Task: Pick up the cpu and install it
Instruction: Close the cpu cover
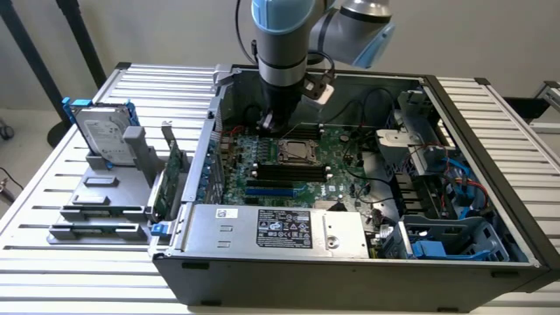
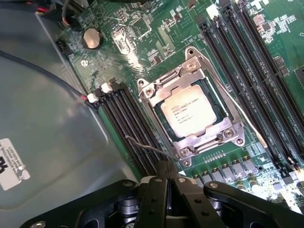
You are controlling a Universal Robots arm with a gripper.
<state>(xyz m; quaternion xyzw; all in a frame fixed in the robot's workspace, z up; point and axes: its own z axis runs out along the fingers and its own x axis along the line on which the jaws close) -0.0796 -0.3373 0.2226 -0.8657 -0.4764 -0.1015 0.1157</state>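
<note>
Bright, even light all round; sheen flaring off the board (image 2: pixel 130 50) and cpu (image 2: pixel 190 111), case (image 1: pixel 350 279) interior shadowed.

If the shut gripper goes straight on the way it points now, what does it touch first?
Likely the silvery metal socket frame around the small grey square cpu, not the chip itself; depth is unclear.

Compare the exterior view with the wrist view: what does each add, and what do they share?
Exterior view: hard drive and green card standing beside the computer case. Wrist view: coin battery and the printing on the cpu. Both: the shut, empty gripper over the motherboard, cpu lying in its socket.
</note>
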